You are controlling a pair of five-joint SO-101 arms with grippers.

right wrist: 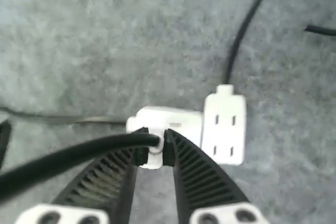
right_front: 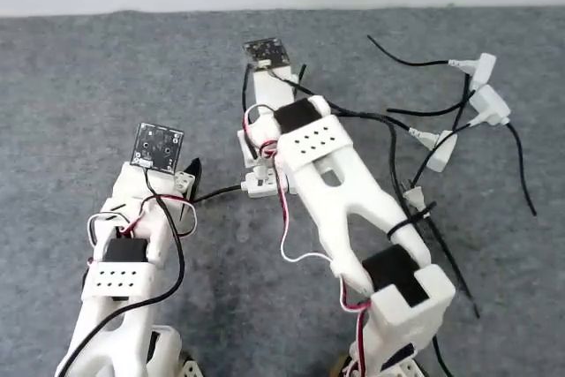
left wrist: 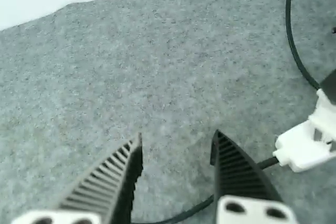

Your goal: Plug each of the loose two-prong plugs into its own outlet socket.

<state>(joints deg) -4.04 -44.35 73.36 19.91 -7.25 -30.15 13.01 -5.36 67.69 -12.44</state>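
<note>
Two grippers: left gripper (left wrist: pixel 177 139) and right gripper (right wrist: pixel 154 142), both low over a grey felt-like table covering (left wrist: pixel 157 66).
Left state: black ribbed fingers spread wide, nothing between them.
Right state: black ribbed fingers closed on the near end of a white moulded plastic two-prong plug (right wrist: pixel 165 123).
Plug position: clamped at the right gripper's fingertips, with its body reaching just past them and its prongs hidden. It lies near the left gripper, ahead of the spread fingers and off to one side, not touching them.
Socket: white rectangular outlet socket (right wrist: pixel 224 127), just beyond the right gripper's fingertips, lying flat with two slot pairs facing up. Its long side touches the end of another white outlet socket, which lies under the plug; whether the prongs are seated cannot be told.
Socket lead: thin black socket cord (right wrist: pixel 244 35), running from the socket's far end away from the right gripper.
Plug lead: thin black plug cord (right_front: pixel 221 192), rising from the top of the plug and arcing away.
Spares: several white cord-end fittings (right_front: pixel 481 66) on black leads, well apart from both grippers.
</note>
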